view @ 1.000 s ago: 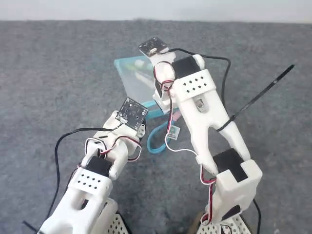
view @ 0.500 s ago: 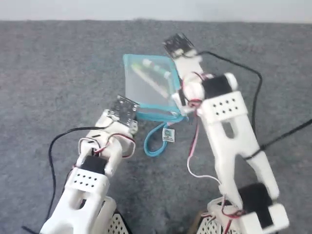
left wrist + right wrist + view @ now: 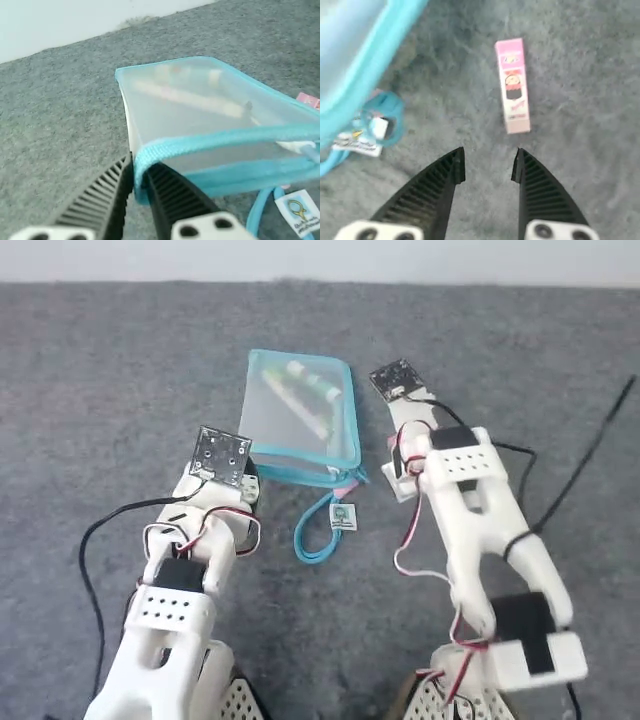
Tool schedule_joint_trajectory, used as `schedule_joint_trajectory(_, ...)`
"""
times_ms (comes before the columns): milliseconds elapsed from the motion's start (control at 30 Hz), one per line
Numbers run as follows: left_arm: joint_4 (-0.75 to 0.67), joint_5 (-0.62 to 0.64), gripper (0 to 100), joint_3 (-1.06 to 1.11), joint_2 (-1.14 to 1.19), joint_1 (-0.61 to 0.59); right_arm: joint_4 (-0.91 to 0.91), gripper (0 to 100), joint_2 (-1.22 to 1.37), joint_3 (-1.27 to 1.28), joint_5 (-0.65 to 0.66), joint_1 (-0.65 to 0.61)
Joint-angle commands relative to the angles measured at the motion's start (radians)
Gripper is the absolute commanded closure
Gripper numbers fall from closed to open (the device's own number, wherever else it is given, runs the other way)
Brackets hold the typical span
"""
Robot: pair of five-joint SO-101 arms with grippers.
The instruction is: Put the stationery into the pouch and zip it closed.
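Teal-edged and clear-sided, the pouch is now resting on the grey carpet with its near left corner held up in the middle of the high view. A second ago we were seeing it tipped up under the right arm. Pens are lying inside it, toward its 12 o'clock end.

The left gripper is pinching the pouch's corner at about 7 o'clock, with its jaws clamped on the teal binding. It has drawn that corner back toward its own side as the pouch has come down. The right gripper has swung off the pouch and is now hanging at its 3 o'clock, with its jaws standing apart and nothing between them. A pink box is lying on the carpet just ahead of those jaws.

We are judging that the pens are packed but the pink box is still outside, so filling comes before zipping. We cannot tell how far the zip is drawn.

A teal strap is looping out at 6 o'clock of the pouch. It is carrying a white tag with a small emblem and fine print that we are not reading. The pink box is showing a small figure and print along its length.
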Motion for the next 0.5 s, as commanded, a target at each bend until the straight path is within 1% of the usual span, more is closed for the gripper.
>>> schedule_joint_trajectory(0,-0.038,0.015,99,-0.021,-0.014,-0.009,-0.064,84.6,0.05,-0.097,0.028,0.021)
schedule_joint_trajectory(167,-0.04,0.017,99,-0.022,-0.014,-0.009,-0.101,84.6,0.16,-0.175,0.029,0.065)
schedule_joint_trajectory(267,-0.04,0.017,99,-0.024,-0.014,-0.008,-0.125,84.6,0.22,-0.209,0.069,0.084)
schedule_joint_trajectory(367,-0.04,0.017,99,-0.024,-0.014,-0.008,-0.128,84.6,0.271,-0.222,0.103,0.084)
schedule_joint_trajectory(467,-0.041,0.015,99,-0.024,-0.014,0.002,-0.128,84.6,0.315,-0.242,0.109,0.079)
